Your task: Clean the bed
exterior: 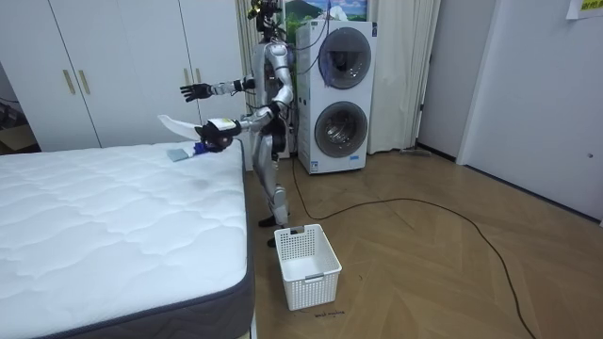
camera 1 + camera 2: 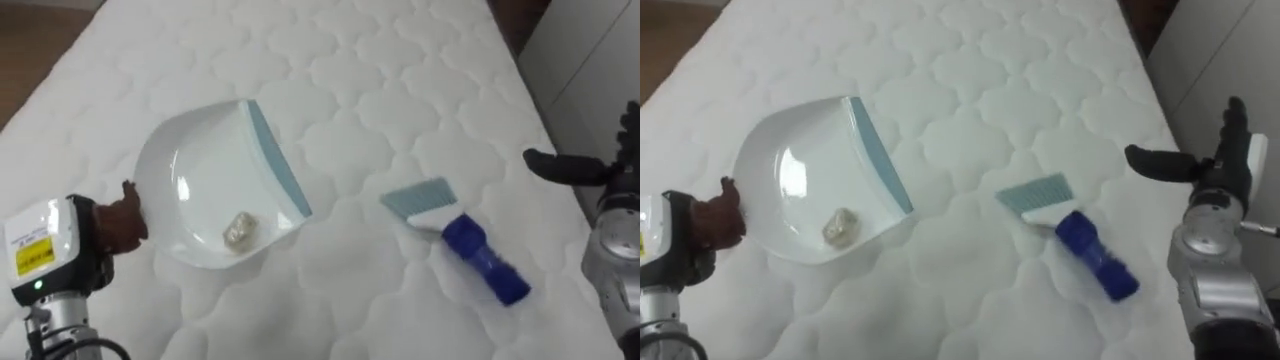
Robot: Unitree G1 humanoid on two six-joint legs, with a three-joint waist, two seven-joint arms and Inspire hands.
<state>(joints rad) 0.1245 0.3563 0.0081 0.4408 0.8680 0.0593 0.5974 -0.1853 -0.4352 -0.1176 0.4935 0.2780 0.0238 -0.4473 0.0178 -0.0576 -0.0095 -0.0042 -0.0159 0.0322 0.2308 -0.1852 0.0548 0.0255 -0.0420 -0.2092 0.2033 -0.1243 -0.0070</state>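
Note:
A white dustpan with a pale blue lip hangs over the quilted white mattress. My left hand is shut on its handle at the lower left. A small crumpled scrap lies inside the pan. A brush with a blue handle and pale bristles rests on the mattress to the right of the pan, free of both hands. My right hand hovers open at the right edge, beyond the brush, holding nothing. In the room view I stand at the bed's far corner, with the dustpan held over it.
The mattress edge runs along the right side, with wooden floor beyond. A white slatted basket stands on the floor beside the bed. Stacked washing machines are behind me, and white wardrobes line the wall.

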